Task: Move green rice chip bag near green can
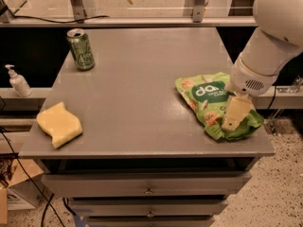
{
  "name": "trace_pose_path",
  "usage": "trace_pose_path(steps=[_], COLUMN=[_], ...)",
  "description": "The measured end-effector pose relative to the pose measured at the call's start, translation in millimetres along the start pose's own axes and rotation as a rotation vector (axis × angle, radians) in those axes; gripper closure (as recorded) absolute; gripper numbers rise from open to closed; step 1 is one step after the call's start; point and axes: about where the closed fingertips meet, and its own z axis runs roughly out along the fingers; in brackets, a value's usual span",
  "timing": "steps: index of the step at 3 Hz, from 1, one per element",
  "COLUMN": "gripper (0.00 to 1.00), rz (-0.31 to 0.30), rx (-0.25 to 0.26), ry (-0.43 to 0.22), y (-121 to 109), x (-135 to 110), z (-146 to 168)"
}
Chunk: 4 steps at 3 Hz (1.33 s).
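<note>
Down at the front, grey drawers (149, 186) with small metal pulls sit under the table, and speckled flooring (279, 193) shows at the lower right. A cardboard box (13, 195) and a dark cable (47, 212) lie at the lower left.

Above them is the grey table (142, 89), its top flat and matte. A yellow sponge (59, 124) lies near the front left corner, just inside the front edge. The green rice chip bag (208, 96) lies flat near the front right corner, close to the right edge, with its lower end almost at the front edge. Its dark green label patch faces up.

The gripper (232, 119), pale yellow, points down at the bag's lower right part and appears to meet the crinkled surface. Whether it is spread or pressed together cannot be told. It hangs from the bulky white arm (270, 41) that comes in over the right edge.

Off the left edge, a white pump bottle (19, 82) stands on a lower pale shelf. The green can (81, 49) stands upright near the back left corner, well apart from the bag across the bare middle of the table.

Behind the back edge runs a grey ledge (142, 21), with metal posts (75, 1) rising from it and a lighter floor beyond.
</note>
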Motion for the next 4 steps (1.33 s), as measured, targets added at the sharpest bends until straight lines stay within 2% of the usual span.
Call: trace_pose_path(steps=[1,2,3,4], gripper=[0.88,1.0,1.0,0.82], rz=[0.0,-0.001,-0.109,-0.131], rx=[0.0,0.0,0.02,0.028], ry=[0.0,-0.001,-0.135,-0.186], y=[0,0,-6,-5], x=[-1,-1,-57,-70], z=[-4,-4,-27,-40])
